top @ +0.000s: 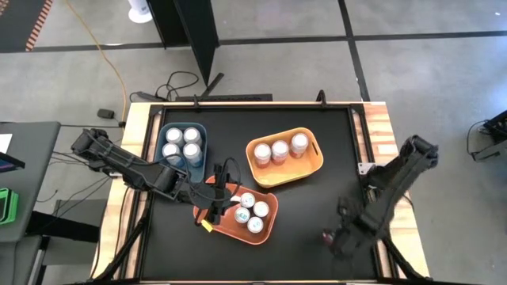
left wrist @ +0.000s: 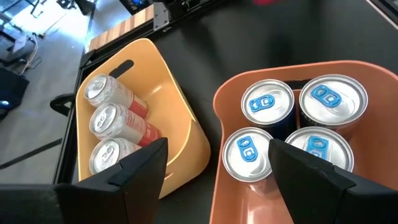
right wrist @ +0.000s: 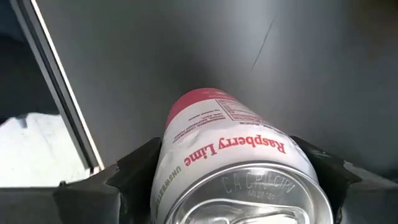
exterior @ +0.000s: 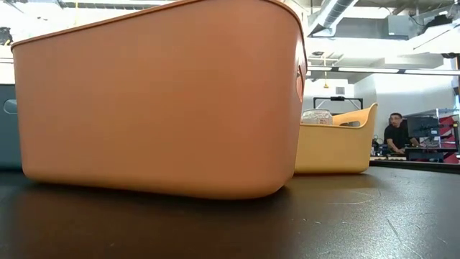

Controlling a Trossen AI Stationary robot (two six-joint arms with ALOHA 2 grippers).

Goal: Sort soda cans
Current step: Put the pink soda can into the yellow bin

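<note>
Right gripper (right wrist: 230, 180) pinching a pink can (right wrist: 233, 165) near the tabletop's front right corner; next, carrying to the yellow bin (top: 315, 162).

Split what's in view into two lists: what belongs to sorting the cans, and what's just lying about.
Belongs to the job:
- Raspberry Lime can between the right claw fingers
- four blue-tabbed cans in the orange bin
- three pink cans in the yellow bin
- four cans in the blue bin

Lying about:
- yellow cable
- person behind
</note>
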